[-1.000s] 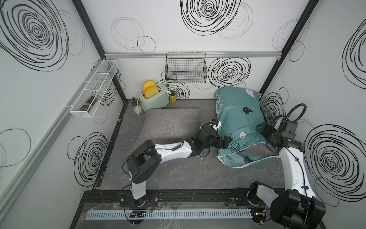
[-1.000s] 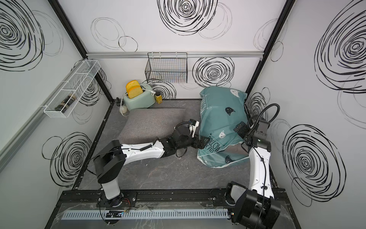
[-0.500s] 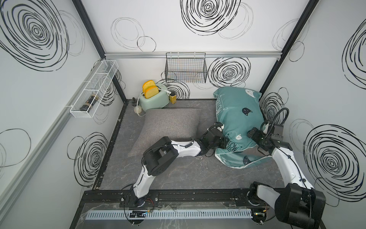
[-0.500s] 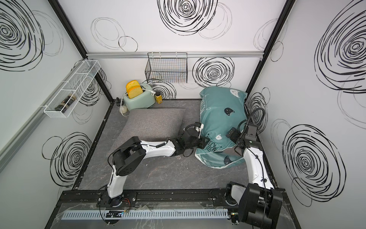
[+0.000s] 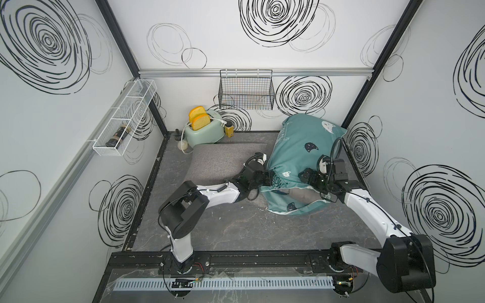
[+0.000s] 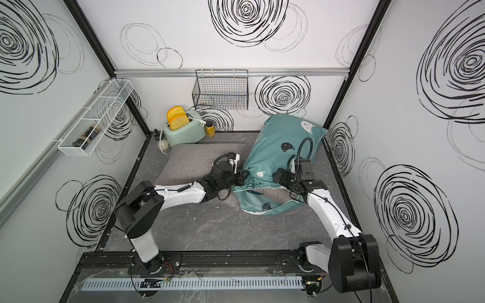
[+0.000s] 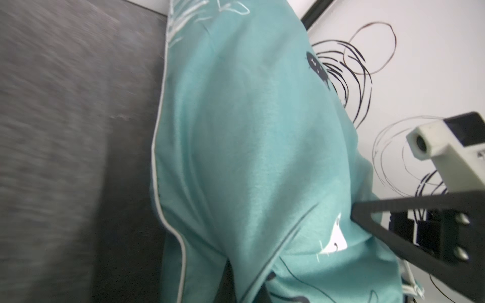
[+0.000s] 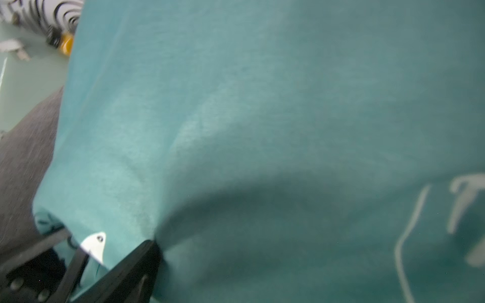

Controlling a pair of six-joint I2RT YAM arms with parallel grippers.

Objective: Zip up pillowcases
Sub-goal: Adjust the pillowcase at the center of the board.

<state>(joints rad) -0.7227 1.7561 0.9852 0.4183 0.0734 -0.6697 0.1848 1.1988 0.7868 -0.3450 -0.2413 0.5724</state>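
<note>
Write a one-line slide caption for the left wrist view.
Teal pillowcase with white piping fills the frame, grey pillowcase alongside, a black fingertip touching the teal fabric.

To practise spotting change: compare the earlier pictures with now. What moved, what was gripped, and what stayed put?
The left gripper closed on the teal pillowcase at its near edge. The right gripper, open, slid toward it across the fabric, and the cover's near end bunched leftward. The grey pillowcase and toaster stayed put.

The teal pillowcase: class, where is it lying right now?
In both top views the teal pillowcase lies on the right side of the table, far end propped in the back right corner, the grey pillowcase beside it.
</note>
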